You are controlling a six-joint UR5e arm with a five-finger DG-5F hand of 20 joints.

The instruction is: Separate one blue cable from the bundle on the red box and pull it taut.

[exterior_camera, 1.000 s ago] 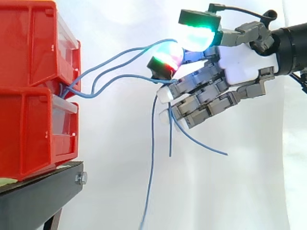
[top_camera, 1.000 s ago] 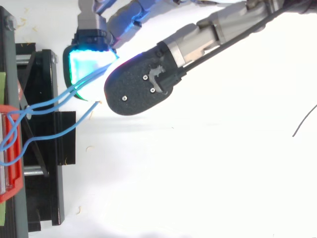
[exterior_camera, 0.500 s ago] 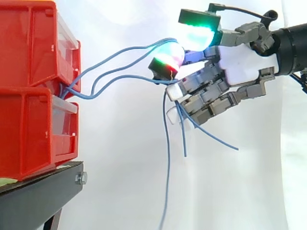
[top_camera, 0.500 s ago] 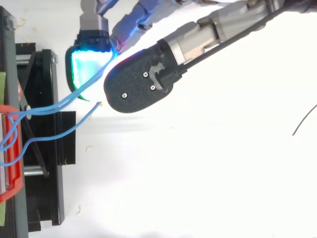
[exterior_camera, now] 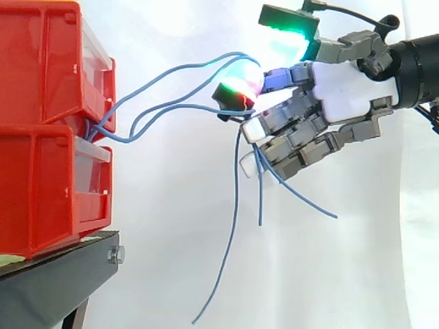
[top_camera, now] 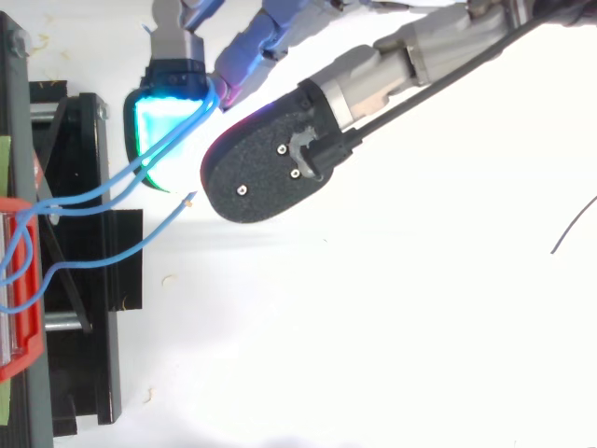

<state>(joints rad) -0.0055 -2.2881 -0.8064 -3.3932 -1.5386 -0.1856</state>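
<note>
The blue cables come out of the seam between the 2 stacked red bins. They arc through open air, away from the bins' front, to the robot hand, which sits well out from the bins at about the level of the upper one. The robot hand is clamped on the cables: its curled fingers press them against the red-glowing fingertip, probably so the strands cannot slip as they are drawn off the bins. The strands hang in slack curves, so none looks taut. More than 1 appears caught in the grip, so I judge the separating unfinished. Farther out from the bins, 3 loose ends dangle under the hand because nothing bears them there.

From above, the cables run from the bins, over the black stand beneath them, to the cyan-glowing pad. The pads cover the exact pinch point, so I cannot tell which strand lies where among the fingers. The cables' anchoring inside the bins is hidden, and the bins are cut off at the frame edge.
</note>
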